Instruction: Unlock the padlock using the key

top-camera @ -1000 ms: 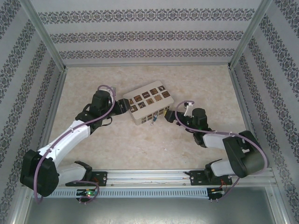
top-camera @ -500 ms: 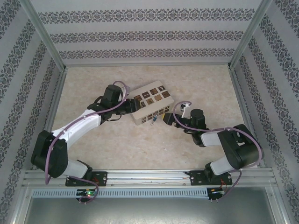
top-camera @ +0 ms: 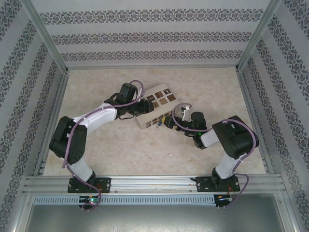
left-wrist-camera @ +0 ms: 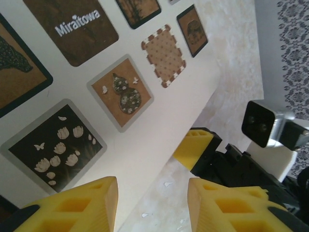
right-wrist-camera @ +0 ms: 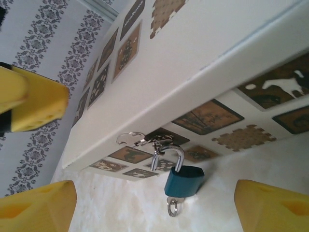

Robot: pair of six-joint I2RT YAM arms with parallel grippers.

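blue-teal padlock (right-wrist-camera: pixel 183 180) with silver shackle hanging on side of tiled cream box (right-wrist-camera: pixel 203 43), thin grey key (right-wrist-camera: pixel 172 207) beneath, right fingers (right-wrist-camera: pixel 270 208) spread wide facing it, left fingers (left-wrist-camera: pixel 87 205) parted astride box edge

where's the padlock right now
In the right wrist view the padlock hangs from a latch on the cream box's side face, ahead of the right hand.

Key (right-wrist-camera: pixel 172 207) blade is hiding inside the padlock (right-wrist-camera: pixel 183 180) body, just its ring poking out below. Shackle is showing clearly in the right wrist view. Overhead, both are reading as a speck. Left arm (top-camera: pixel 104 115) is covering the cream box (top-camera: pixel 161 100) left end; wrist frames are cropping the box edges.
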